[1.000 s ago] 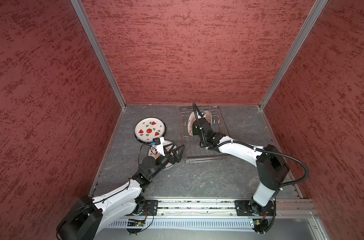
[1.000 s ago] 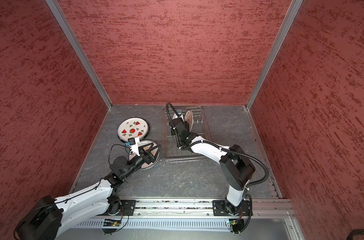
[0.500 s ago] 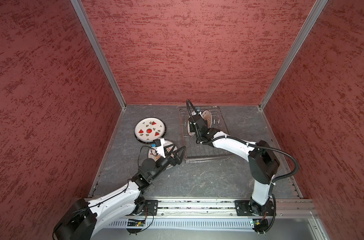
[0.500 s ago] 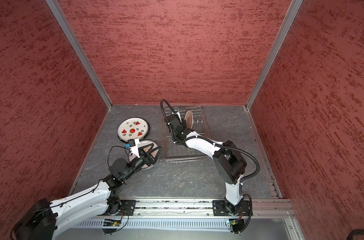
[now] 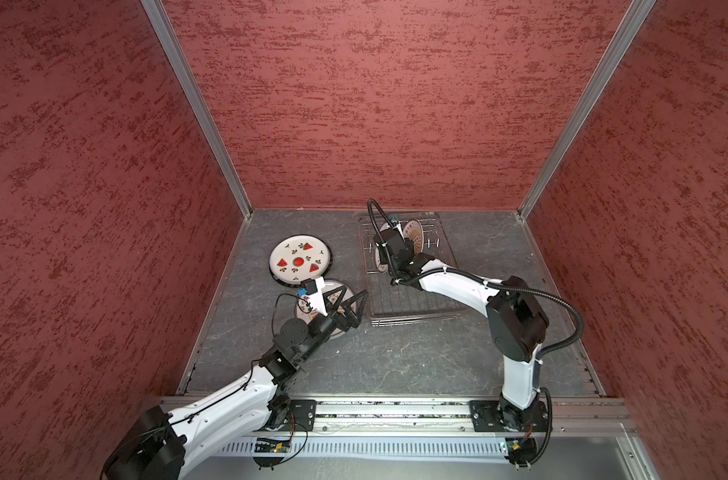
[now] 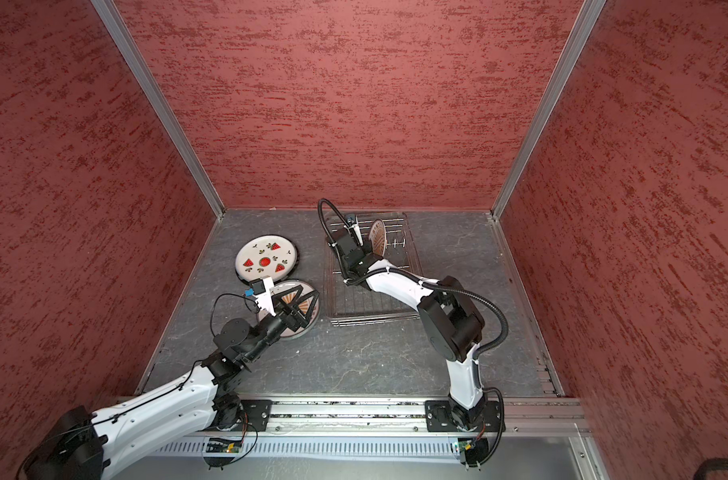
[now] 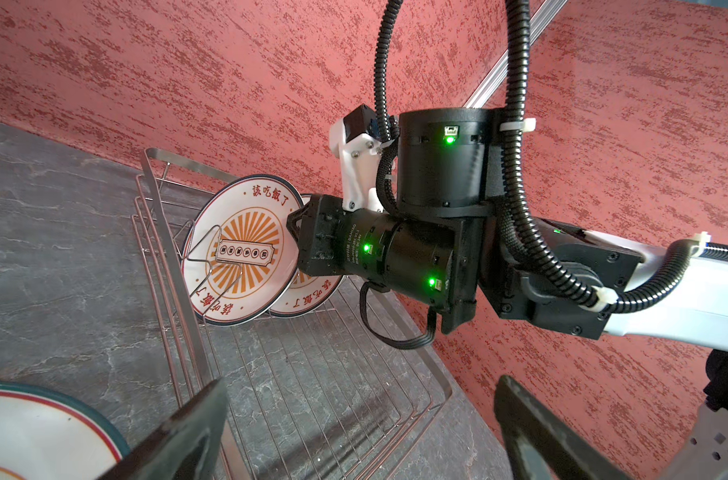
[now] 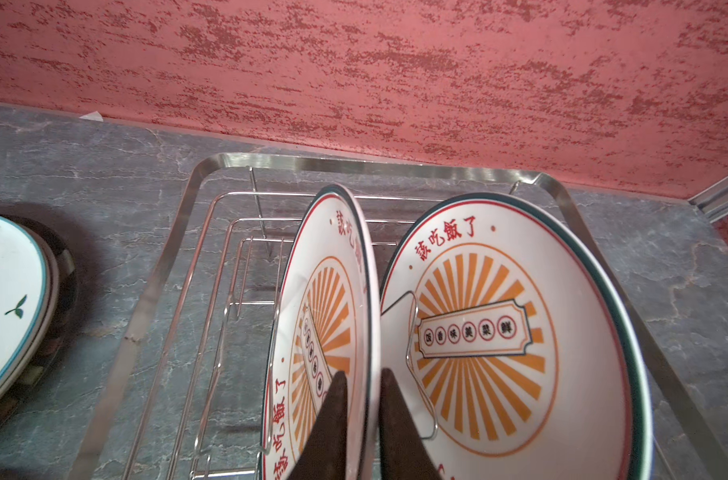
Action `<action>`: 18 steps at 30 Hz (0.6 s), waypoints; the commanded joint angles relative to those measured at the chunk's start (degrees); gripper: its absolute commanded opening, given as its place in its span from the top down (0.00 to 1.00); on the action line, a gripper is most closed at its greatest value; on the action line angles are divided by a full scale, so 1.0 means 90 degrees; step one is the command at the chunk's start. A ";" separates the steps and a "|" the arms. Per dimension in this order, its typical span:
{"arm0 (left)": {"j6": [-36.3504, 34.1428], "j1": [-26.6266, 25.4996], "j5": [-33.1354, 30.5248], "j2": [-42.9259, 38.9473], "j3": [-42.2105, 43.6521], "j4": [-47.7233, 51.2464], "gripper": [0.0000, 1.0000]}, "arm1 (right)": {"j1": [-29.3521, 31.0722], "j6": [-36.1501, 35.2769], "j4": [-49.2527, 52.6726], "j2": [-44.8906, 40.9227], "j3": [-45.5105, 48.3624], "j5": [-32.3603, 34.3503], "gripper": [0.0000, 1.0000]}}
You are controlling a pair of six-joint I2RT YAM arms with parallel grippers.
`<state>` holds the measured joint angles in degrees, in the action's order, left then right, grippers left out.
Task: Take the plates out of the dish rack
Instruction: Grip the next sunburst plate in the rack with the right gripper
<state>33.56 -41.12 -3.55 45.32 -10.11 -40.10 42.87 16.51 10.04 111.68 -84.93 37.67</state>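
The silver wire dish rack (image 5: pixel 412 299) lies near the middle in both top views. Two sunburst plates stand upright at its far end. In the right wrist view my right gripper (image 8: pixel 364 388) is shut on the rim of the nearer plate (image 8: pixel 324 311), one finger on each face. The other plate (image 8: pixel 499 332) leans just behind it. A third sunburst plate (image 5: pixel 334 296) lies flat left of the rack. My left gripper (image 5: pixel 356 293) hovers over it, open and holding nothing. The watermelon plate (image 5: pixel 299 261) tops a stack further back.
Red walls enclose the grey stone floor (image 5: pixel 395 357) on three sides. The rack's far end sits close to the back wall. My right arm (image 5: pixel 457 286) stretches across the rack. The arms' mounting rail (image 5: pixel 374 409) runs along the front edge.
My right gripper has moved toward the rack's back left and its jaws have closed onto a standing plate's rim. The left arm has shifted only slightly, its gripper still open.
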 commanded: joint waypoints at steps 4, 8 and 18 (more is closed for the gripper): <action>-0.0128 -0.0021 -0.0112 -0.0038 0.0088 0.0061 0.00 | -0.0020 0.0169 0.0116 0.0109 -0.0244 0.0206 0.86; -0.0118 -0.0025 -0.0178 -0.0024 0.0078 0.0051 0.01 | 0.0000 0.0262 0.0027 0.0114 -0.0274 0.0245 0.89; -0.0130 -0.0021 -0.0257 -0.0013 0.0054 0.0092 0.00 | 0.0056 0.0464 0.0023 0.0237 -0.0359 0.0482 0.95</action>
<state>33.56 -41.12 -5.02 45.36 -10.09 -39.81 43.00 19.22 10.20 112.77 -86.43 41.34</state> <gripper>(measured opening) 0.995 0.083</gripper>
